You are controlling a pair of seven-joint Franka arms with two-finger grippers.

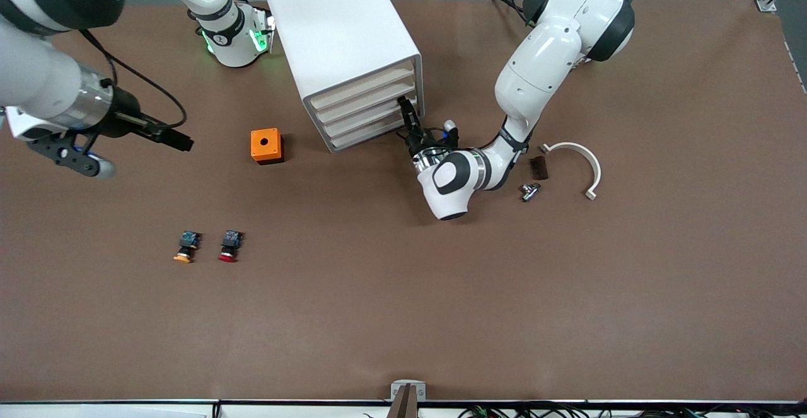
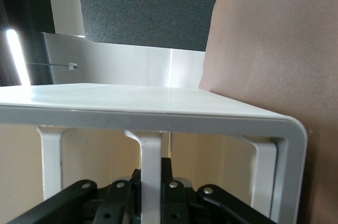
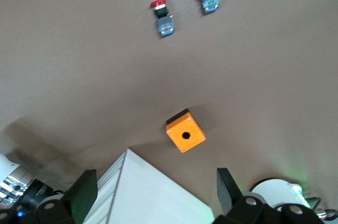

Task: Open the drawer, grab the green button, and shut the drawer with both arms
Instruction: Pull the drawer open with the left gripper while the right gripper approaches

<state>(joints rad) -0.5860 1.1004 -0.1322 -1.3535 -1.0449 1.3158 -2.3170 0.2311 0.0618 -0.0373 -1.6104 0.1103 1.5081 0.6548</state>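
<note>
The white cabinet [image 1: 343, 33] stands at the table's back middle, and its four drawers look flush. My left gripper [image 1: 406, 114] is at the cabinet's front, at the end toward the left arm. In the left wrist view it [image 2: 151, 176] is shut on a white front strip of one drawer [image 2: 150, 150], a black finger [image 2: 169, 174] on each side. That drawer [image 1: 369, 117] is among the middle ones. My right gripper [image 1: 179, 140] hangs high over the right arm's end of the table, open and empty [image 3: 156, 189]. The green button is hidden.
An orange box with a hole [image 1: 267, 145] [image 3: 185, 135] sits beside the cabinet. An orange-capped button [image 1: 185, 248] and a red-capped one [image 1: 229, 246] lie nearer the front camera. A white curved bracket [image 1: 577, 162], a dark block [image 1: 538, 167] and a metal fitting [image 1: 529, 191] lie by the left arm.
</note>
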